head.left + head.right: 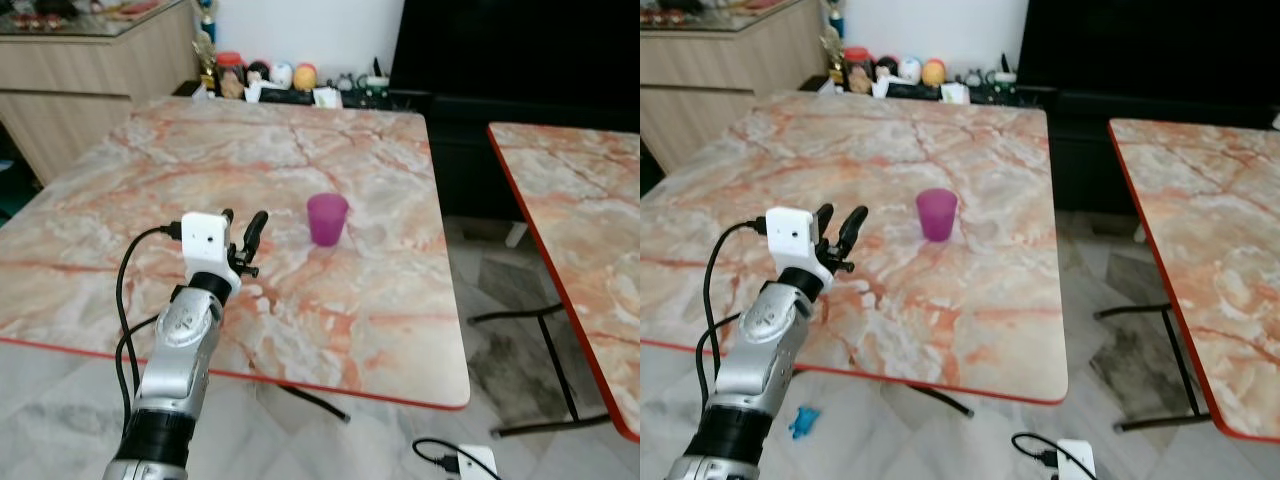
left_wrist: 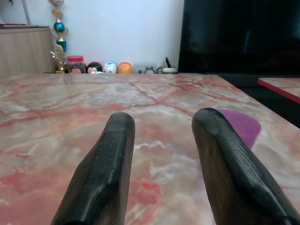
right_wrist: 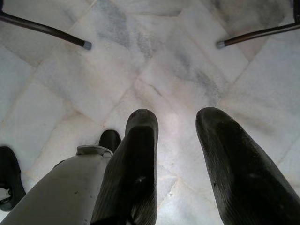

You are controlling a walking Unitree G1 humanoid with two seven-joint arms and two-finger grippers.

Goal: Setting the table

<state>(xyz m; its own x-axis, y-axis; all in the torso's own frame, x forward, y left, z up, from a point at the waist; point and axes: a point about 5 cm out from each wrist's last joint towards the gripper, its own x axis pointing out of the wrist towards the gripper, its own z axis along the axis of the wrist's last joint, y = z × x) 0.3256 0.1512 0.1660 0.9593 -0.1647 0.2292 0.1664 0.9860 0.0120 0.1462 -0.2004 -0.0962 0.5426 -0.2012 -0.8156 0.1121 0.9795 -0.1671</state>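
A purple cup (image 1: 327,219) stood upright near the middle of the marble-patterned table (image 1: 150,190), with nothing else laid near it. The left pincer (image 1: 244,240) hovered low over the table with its fingers apart and empty, the cup lying at about two o'clock from it, near but not touching. The right pincer (image 3: 180,154) hung idle over the floor, its fingers also apart.

The step in hand looked like a reach for the cup. To do it well, the left pincer would need to swing toward two o'clock until the cup sat squarely between the fingers, then close on the wall below the rim; a glancing touch from one finger could tip or slide so light a thing on the smooth top.

At the table's twelve o'clock edge stood a row of small jars and figurines (image 1: 262,76), before a white wall and a large black screen (image 1: 500,45). A wooden cabinet (image 1: 70,70) stood at ten o'clock, a second matching table (image 1: 580,210) at three o'clock, and pale marble floor tiles (image 3: 140,61) lay below.
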